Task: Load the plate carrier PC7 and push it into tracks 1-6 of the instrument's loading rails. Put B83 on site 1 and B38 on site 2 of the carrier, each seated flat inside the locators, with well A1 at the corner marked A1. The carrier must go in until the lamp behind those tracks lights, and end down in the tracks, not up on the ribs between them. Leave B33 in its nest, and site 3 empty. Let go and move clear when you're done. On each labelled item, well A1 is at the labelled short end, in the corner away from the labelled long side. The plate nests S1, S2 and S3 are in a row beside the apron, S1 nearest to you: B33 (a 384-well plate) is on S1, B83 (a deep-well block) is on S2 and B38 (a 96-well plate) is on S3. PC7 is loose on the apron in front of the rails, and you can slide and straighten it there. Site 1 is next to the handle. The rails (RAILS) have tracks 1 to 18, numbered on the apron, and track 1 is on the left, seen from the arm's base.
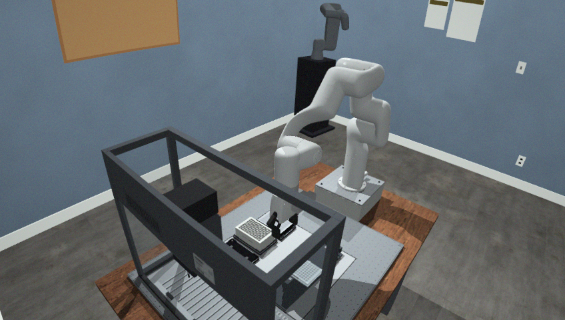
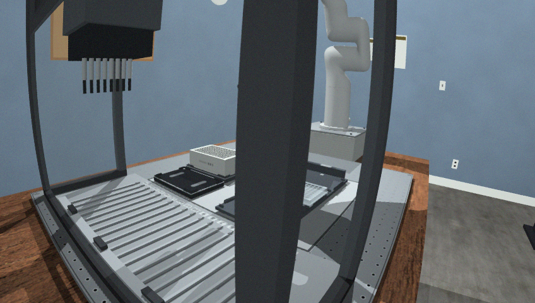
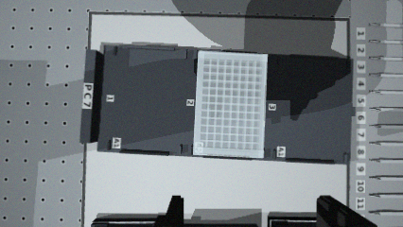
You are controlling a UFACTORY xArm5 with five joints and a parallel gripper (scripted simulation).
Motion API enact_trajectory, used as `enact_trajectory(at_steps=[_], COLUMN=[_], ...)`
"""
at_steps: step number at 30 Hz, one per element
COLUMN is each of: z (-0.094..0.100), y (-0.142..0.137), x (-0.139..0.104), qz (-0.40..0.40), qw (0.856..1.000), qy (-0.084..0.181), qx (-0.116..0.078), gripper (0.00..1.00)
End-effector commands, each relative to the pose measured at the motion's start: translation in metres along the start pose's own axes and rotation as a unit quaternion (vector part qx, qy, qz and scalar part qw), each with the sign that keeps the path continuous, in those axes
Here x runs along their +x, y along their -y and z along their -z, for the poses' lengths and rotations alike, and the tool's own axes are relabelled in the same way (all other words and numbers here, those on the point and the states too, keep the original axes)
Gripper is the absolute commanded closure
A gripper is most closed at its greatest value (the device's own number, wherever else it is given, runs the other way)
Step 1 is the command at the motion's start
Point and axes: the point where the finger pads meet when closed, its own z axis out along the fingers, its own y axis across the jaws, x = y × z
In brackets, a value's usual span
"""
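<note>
The carrier PC7 (image 3: pixel 142 104) lies on the apron, slightly skewed, with its handle at the left of the wrist view. The 96-well plate B38 (image 3: pixel 231 104) sits flat on site 2; it also shows in the top view (image 1: pixel 306 273) and the exterior view (image 2: pixel 313 191). Sites 1 and 3 are bare. The deep-well block B83 (image 1: pixel 254 233) stands on its nest and shows in the exterior view (image 2: pixel 212 159). My gripper (image 1: pixel 282 227) is open and empty, just on the arm-base side of B83, over the nest row. Its fingertips frame the wrist view's bottom edge. B33 is hidden under it.
The nest S3 (image 2: pixel 188 180) is bare beside B83. The rails (image 2: pixel 150 225) run under the dark instrument frame (image 1: pixel 222 222), with track numbers (image 3: pixel 360 118) along the apron edge. A pipetting head (image 2: pixel 106 45) hangs above the rails. Frame posts block part of the exterior view.
</note>
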Motion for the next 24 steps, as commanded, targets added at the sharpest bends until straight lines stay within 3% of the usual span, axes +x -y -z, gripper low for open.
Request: enact_trajectory(at_steps=[1, 3, 24], z=[0.005, 0.005, 0.021], y=[0.0, 0.0, 0.005], x=[-0.022, -0.022, -0.116], qz=[0.001, 0.001, 0.001], qw=[1.0, 1.0, 1.0], qy=[0.014, 0.014, 0.014], qx=[-0.003, -0.003, -0.003], gripper=[0.0, 0.0, 0.0])
